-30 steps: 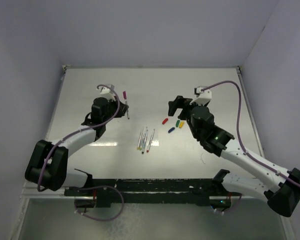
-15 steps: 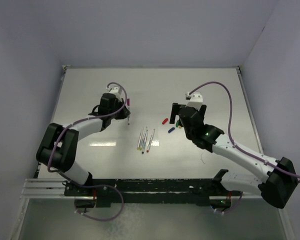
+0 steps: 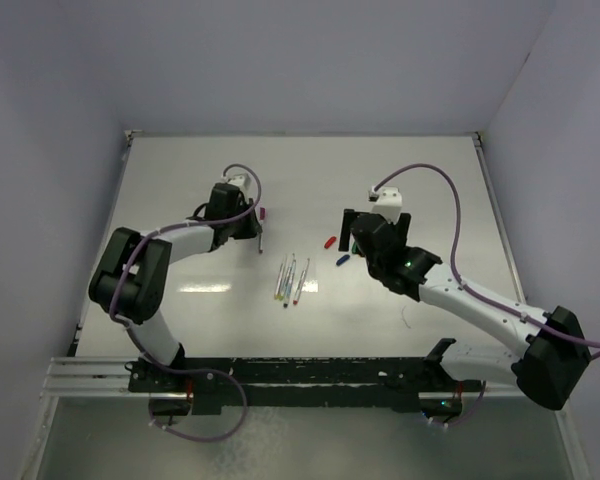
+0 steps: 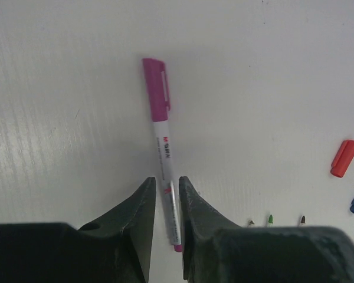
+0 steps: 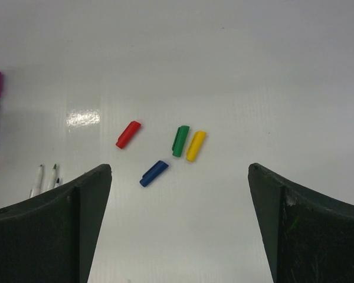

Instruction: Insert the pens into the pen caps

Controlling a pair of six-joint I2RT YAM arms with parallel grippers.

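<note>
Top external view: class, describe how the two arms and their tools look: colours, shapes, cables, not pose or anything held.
Both the left arm and right arm have white links between bulky black joints, with a thin purple cable looping along each. The left tool and right tool each have two dark, matte fingers tapering to the tips. No readable markings show.

From above, the right arm (image 3: 405,262) largely covers the green cap (image 5: 180,140) and yellow cap (image 5: 196,145)

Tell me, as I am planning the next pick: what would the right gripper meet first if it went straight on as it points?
Likely the blue cap, nearest ahead of the open right gripper, slightly off its midline; the green cap lies beyond. Depth is unclear.
</note>
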